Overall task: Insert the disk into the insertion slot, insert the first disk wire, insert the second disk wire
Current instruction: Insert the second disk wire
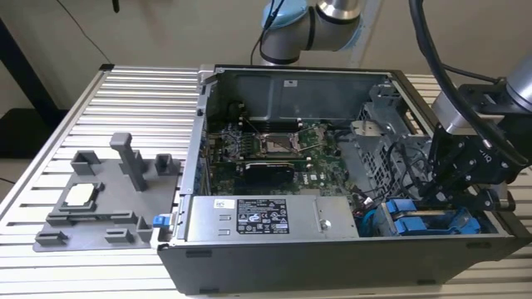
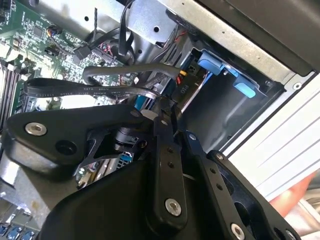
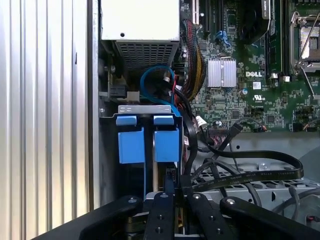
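Observation:
Two blue caddy fronts [image 3: 132, 145] [image 3: 166, 145] sit side by side in the drive bay at the case's front corner, also seen in the exterior view [image 1: 415, 223]. The disk's silver body is hidden inside the bay. My gripper [image 3: 169, 189] reaches down just behind the caddy beside the motherboard, its fingers drawn close on a dark wire connector [image 3: 170, 175]. In the second wrist view the gripper [image 2: 161, 111] pinches next to a black plug [image 2: 182, 90] with red and yellow wires. A flat black data wire [image 2: 90, 90] loops beside it.
The grey power-supply box [image 1: 266, 218] lies along the case front, with the motherboard [image 1: 275, 149] behind it. Loose black cables [image 3: 250, 170] crowd the bay. A blue wire [image 3: 155, 75] curls near the supply. A grey fixture plate [image 1: 99, 193] rests on the slatted table at the exterior view's left.

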Controlling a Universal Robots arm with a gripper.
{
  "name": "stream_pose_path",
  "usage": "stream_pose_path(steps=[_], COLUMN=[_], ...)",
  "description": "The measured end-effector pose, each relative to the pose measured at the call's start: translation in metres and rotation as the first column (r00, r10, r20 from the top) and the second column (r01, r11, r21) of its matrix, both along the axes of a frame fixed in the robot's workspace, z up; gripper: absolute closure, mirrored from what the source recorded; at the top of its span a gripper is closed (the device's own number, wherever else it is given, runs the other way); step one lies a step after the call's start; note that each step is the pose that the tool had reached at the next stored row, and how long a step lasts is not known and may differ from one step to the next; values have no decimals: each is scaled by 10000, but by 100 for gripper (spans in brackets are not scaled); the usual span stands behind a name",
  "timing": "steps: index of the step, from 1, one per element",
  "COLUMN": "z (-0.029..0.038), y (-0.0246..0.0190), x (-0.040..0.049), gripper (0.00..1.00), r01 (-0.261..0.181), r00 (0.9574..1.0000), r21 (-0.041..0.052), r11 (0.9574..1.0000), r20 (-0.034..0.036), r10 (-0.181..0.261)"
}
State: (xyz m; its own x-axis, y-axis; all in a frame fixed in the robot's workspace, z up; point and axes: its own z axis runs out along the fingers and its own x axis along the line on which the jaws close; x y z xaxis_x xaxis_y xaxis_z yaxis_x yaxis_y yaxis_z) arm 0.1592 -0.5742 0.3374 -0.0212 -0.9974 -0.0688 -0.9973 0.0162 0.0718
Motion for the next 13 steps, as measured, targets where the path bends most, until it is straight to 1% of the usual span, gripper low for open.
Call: stream_pose_path(steps=[8, 10, 11, 13], z=[-4, -4, -5, -1], y=[0, 0, 0, 0], x=[0, 0, 0, 0], gripper=[84, 82, 76, 76], r01=[1, 0, 1, 1], r00=[10000, 10000, 10000, 10000], r21=[5, 6, 5, 3], r11=[10000, 10000, 10000, 10000], r20=[1, 1, 1, 0], r10=[-1, 0, -1, -1])
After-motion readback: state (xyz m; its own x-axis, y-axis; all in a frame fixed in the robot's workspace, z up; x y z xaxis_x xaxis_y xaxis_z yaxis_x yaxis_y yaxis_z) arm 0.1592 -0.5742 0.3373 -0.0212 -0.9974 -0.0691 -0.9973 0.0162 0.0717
